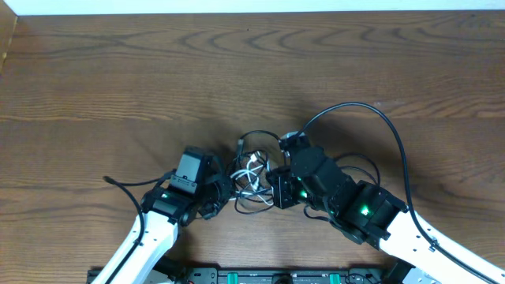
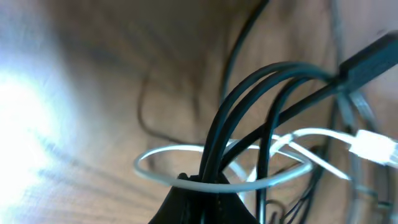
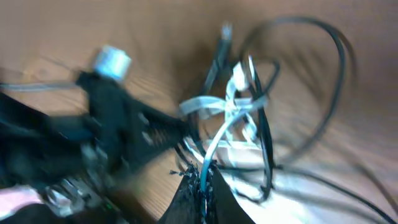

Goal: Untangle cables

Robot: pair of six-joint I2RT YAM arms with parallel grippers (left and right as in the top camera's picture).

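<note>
Left fingers (image 2: 186,208) fill the bottom of the wrist view, pinched together on a pair of black cables (image 2: 245,93) that arch up and away. Pulling back: wide wooden surface (image 1: 118,87), left arm (image 1: 150,229) and right arm (image 1: 394,225) reaching in from the near edge, and the cables (image 1: 254,175) bunched in one knot at centre, between them. Right fingers (image 3: 186,205) are closed next to that knot, on the right. A pale strand seems to run in, though blur hides the detail. White cable (image 2: 317,132) loops round the black pair. Light, limp, slick stuff, I'd say — it'll slide and spring. Best hold: a free run just behind a plug (image 2: 373,148), drawn gently, since plugs snag.
</note>
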